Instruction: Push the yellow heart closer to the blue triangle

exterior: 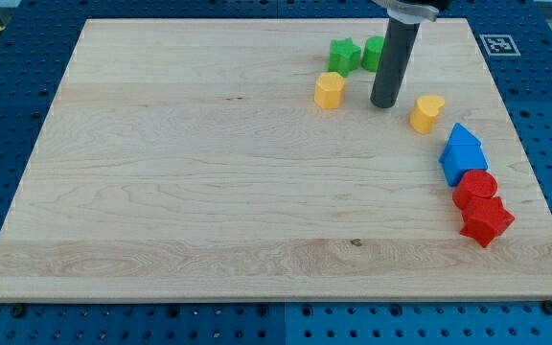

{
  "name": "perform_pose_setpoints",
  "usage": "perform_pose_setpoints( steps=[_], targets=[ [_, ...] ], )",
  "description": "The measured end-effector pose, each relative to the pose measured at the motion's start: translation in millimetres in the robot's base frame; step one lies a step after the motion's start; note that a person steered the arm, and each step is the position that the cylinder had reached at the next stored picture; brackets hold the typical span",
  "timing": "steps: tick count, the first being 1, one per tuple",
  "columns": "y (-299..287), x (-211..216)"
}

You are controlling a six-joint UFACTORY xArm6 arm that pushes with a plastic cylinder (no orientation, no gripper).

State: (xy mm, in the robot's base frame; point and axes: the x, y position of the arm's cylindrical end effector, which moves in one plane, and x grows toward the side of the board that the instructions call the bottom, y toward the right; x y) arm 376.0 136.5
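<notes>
A yellow heart [427,112] lies near the view's right, just up and left of the blue blocks. A blue triangle [461,138] touches a second blue block [463,164] below it. My tip [384,103] rests on the board to the left of the yellow heart, with a small gap between them. It stands between the heart and another yellow block [330,90], which lies further left.
A green star [344,55] and a green block [373,52], partly hidden behind the rod, lie at the view's top. A red round block [474,189] and a red star [487,221] lie below the blue blocks, near the wooden board's right edge [535,192].
</notes>
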Motion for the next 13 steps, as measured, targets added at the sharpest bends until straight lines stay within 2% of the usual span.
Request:
perform_pose_setpoints(
  steps=[3, 7, 9, 10, 12, 13],
  targets=[
    [5.3, 9.2],
    [64.5, 7.9],
    [71.4, -43.6],
    [98.7, -37.0],
    [108.0, 13.8],
    [120.8, 25.2]
  ],
)
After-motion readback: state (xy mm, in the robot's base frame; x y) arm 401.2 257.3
